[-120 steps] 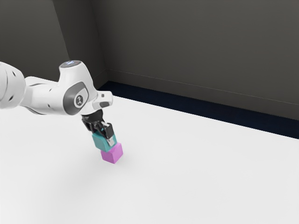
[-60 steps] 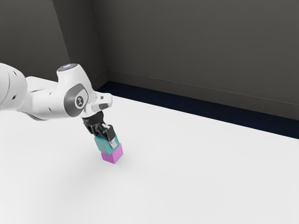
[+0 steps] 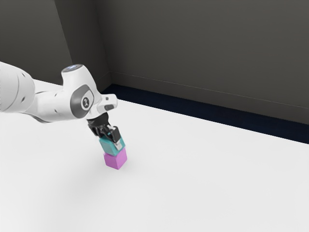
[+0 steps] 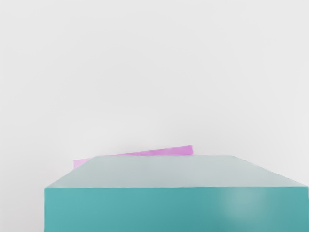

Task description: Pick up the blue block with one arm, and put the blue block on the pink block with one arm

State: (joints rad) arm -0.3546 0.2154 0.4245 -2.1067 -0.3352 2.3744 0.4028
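The blue block [image 3: 110, 146], teal in colour, is held, turned and a little offset, over the pink block [image 3: 116, 159] on the white table [image 3: 203, 179]. My gripper [image 3: 112, 139] comes down on it from the upper left, its black fingers on two sides of the blue block, shut on it. In the wrist view the blue block [image 4: 174, 198] is large just under my hand, and a thin strip of the pink block [image 4: 154, 152] peeks out behind its far edge.
The white table stretches wide toward the exterior view's right and front. A dark wall [image 3: 203, 48] with a dark blue floor strip [image 3: 217, 113] runs behind the table's far edge.
My hand has shifted slightly right, carrying the blue block from an offset, tilted pose to one closer over the pink block, but still tilted and not squared on it.
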